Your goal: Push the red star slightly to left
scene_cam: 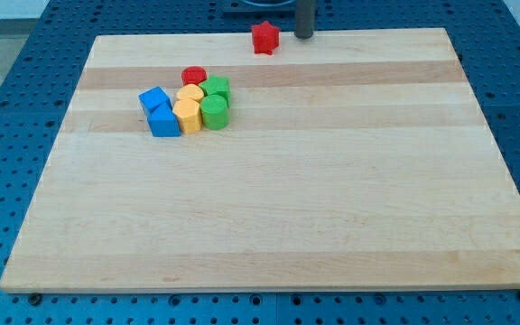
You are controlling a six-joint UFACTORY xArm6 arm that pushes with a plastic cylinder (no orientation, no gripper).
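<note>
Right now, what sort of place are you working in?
Probably a lab test bench: a wooden board on a blue perforated table, with small coloured blocks clustered on it. My tip sits just to the view's right of the red star.

At the frame's top edge, my tip (304, 36) stands just right of the red star (264, 38) (apparently not touching), on the wooden board (278, 208).

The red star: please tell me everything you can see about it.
The red star is a small, solid-looking block of uniform red with short blunt points. It lies flat on the wooden board near the edge at the view's top, apart from the cluster of other blocks. My tip stands just to its right, with a small gap.
</note>
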